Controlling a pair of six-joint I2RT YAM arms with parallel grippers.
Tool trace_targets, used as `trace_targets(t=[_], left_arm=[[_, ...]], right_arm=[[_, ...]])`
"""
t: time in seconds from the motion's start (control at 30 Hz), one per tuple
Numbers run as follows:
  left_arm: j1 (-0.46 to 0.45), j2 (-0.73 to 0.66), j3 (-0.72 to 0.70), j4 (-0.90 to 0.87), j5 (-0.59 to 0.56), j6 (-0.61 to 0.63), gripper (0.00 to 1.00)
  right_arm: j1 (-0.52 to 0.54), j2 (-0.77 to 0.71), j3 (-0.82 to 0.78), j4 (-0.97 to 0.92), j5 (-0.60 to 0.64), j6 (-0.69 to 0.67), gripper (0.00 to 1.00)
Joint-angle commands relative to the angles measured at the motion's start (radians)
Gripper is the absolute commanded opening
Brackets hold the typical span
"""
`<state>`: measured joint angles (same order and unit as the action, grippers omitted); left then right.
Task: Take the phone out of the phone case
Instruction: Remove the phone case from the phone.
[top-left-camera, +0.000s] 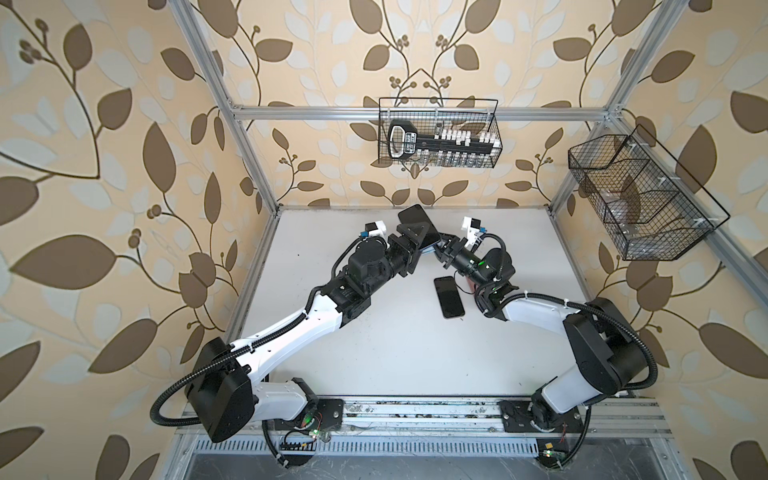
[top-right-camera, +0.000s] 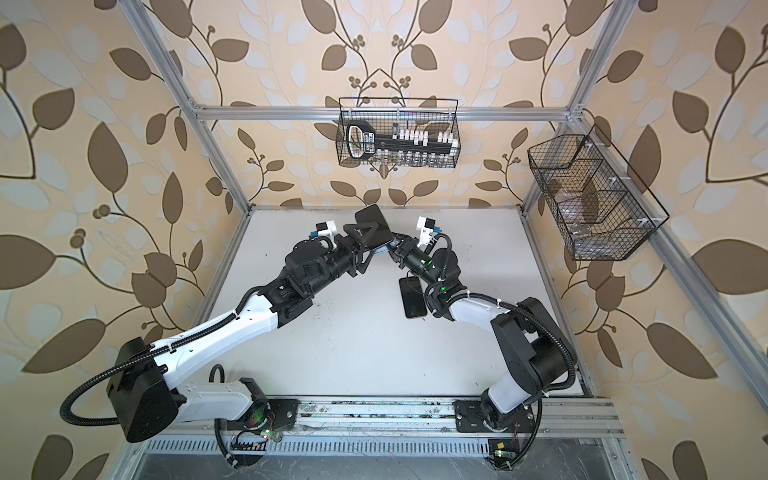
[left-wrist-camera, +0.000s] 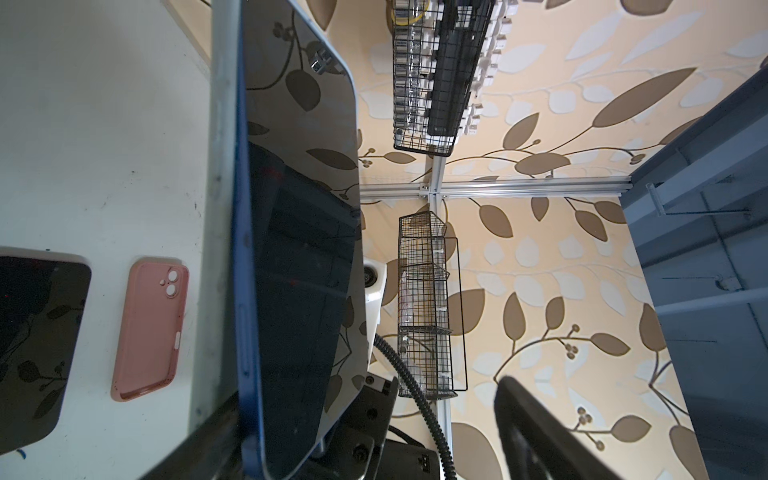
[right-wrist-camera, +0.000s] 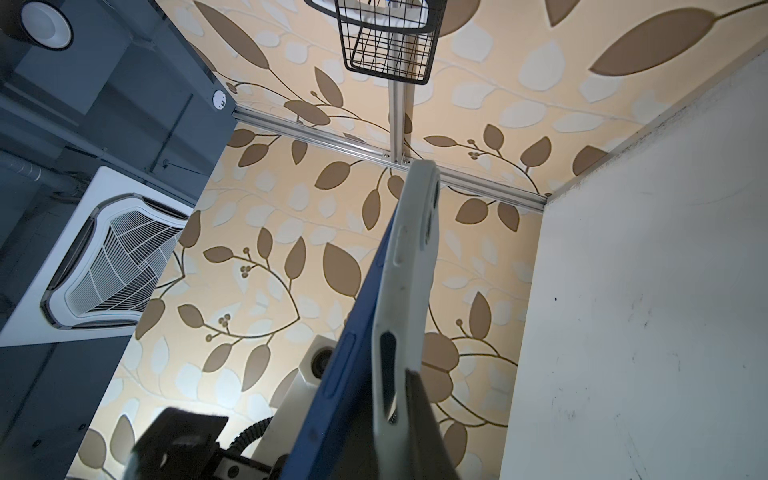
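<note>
Carefully, while your right claw (top-left-camera: 437, 249) is pinching the phone case (right-wrist-camera: 409, 270), centre the wide left claw (top-left-camera: 417, 249) around the phone (left-wrist-camera: 299, 249).

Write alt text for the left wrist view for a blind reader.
A blue phone with a dark screen fills the foreground edge-on, a pale case along its back. Beyond it, an empty pink phone case and another dark phone lie on the white table.

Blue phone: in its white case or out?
Partly out: the blue phone shows a bare side edge apart from the white case, joined only at the far end.
</note>
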<state>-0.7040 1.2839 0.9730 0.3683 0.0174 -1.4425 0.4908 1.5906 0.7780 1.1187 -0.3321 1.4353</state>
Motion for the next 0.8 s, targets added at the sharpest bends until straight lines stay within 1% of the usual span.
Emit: trace_targets(t=[0.0, 0.27, 0.63, 0.73, 0.77], left_arm=[[0.014, -0.022, 0.041, 0.024, -0.027, 0.025, 0.84], [0.018, -0.008, 0.039, 0.036, -0.021, 0.019, 0.77], [0.02, 0.023, 0.049, 0.055, -0.007, 0.01, 0.76], [0.02, 0.03, 0.05, 0.063, -0.001, 0.007, 0.75], [0.02, 0.032, 0.052, 0.066, 0.001, 0.008, 0.73]], right_arm=[[0.007, -0.042, 0.0, 0.105, -0.002, 0.021, 0.0], [0.012, -0.04, 0.001, 0.112, 0.0, 0.025, 0.0], [0.031, -0.032, 0.007, 0.108, 0.005, 0.019, 0.0], [0.037, -0.025, 0.008, 0.113, 0.005, 0.022, 0.0], [0.038, -0.024, 0.007, 0.115, 0.006, 0.023, 0.0]])
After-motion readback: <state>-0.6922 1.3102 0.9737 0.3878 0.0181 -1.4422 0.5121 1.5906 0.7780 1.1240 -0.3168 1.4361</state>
